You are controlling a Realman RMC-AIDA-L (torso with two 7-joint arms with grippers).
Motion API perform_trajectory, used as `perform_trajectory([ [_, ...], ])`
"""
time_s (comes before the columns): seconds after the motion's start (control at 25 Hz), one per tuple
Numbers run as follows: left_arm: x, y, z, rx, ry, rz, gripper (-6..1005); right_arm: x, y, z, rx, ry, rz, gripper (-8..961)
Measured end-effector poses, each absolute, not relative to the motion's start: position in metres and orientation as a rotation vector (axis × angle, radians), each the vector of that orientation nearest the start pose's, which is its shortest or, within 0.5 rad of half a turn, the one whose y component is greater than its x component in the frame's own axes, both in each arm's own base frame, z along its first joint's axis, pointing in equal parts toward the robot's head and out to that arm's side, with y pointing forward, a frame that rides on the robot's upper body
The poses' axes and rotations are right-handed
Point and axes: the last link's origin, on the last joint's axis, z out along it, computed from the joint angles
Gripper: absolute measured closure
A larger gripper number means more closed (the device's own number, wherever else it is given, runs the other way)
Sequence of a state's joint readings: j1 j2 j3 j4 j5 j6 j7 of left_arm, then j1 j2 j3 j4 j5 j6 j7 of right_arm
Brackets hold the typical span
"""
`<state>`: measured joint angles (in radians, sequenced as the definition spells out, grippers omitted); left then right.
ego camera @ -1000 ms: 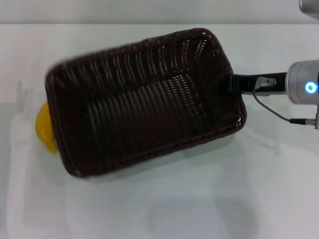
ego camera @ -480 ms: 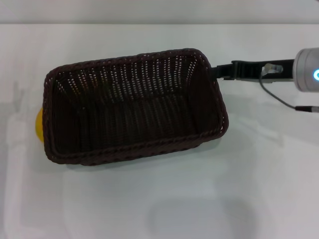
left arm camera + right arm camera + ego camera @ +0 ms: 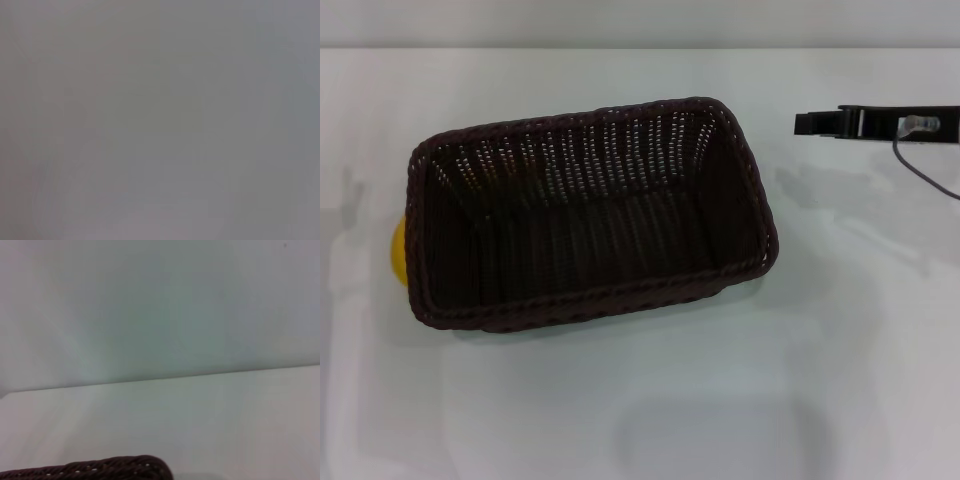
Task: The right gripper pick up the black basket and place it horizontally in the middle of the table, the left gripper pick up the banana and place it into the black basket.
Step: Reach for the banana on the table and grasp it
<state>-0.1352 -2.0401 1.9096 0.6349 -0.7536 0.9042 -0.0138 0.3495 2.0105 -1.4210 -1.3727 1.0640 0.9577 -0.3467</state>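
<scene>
The black basket (image 3: 585, 215) stands upright on the white table (image 3: 720, 400), its long side running left to right, near the middle. Its braided rim also shows in the right wrist view (image 3: 100, 469). Only a small yellow part of the banana (image 3: 397, 250) shows, on the table against the basket's left end; the rest is hidden behind the basket. My right gripper (image 3: 802, 123) is at the upper right, apart from the basket's right end, open and empty. My left gripper is out of view, and the left wrist view shows only plain grey.
The table's far edge (image 3: 620, 47) runs along the top of the head view. A thin cable (image 3: 920, 170) hangs from my right arm over the table's right side.
The basket came down from a tilted hold and now rests level on the table. My right gripper let go of its right rim and drew back to the right.
</scene>
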Motion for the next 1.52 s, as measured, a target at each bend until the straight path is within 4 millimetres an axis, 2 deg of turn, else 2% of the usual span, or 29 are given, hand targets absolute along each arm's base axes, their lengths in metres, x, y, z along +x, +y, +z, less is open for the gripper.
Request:
perform_trajectory([
  [0.2,-0.352,0.312,0.028,-1.292,-0.728,-0.685,124,0.206,0.386,0.04,-2.153,1.309,0.568,581],
  [0.64,-0.342,0.327,0.031,-1.306,-0.7,-0.695,124,0.227,0.407,0.078,-2.05,1.018,0.567,185],
  [0.88,-0.339,0.328,0.03,-1.299,-0.698,-0.7,124,0.258,0.416,0.096,-1.851,0.836,0.528,90],
  [0.96,-0.338,0.328,0.029,-1.296,-0.7,-0.703,124,0.271,0.418,0.101,-1.778,0.805,0.512,90],
  [1.0,-0.338,0.327,0.028,-1.295,-0.701,-0.705,124,0.284,0.418,0.105,-1.71,0.795,0.509,90],
  [1.04,-0.337,0.327,0.027,-1.292,-0.701,-0.708,124,0.284,0.418,0.105,-1.71,0.795,0.509,90],
  [1.12,-0.336,0.326,0.026,-1.291,-0.702,-0.711,124,0.298,0.416,0.11,-1.649,0.804,0.53,89],
  [1.28,-0.334,0.326,0.023,-1.29,-0.701,-0.712,124,0.314,0.41,0.118,-1.591,0.812,0.595,90],
  [1.52,-0.33,0.329,0.022,-1.296,-0.694,-0.721,124,0.329,0.389,0.118,-1.551,0.721,0.813,93],
])
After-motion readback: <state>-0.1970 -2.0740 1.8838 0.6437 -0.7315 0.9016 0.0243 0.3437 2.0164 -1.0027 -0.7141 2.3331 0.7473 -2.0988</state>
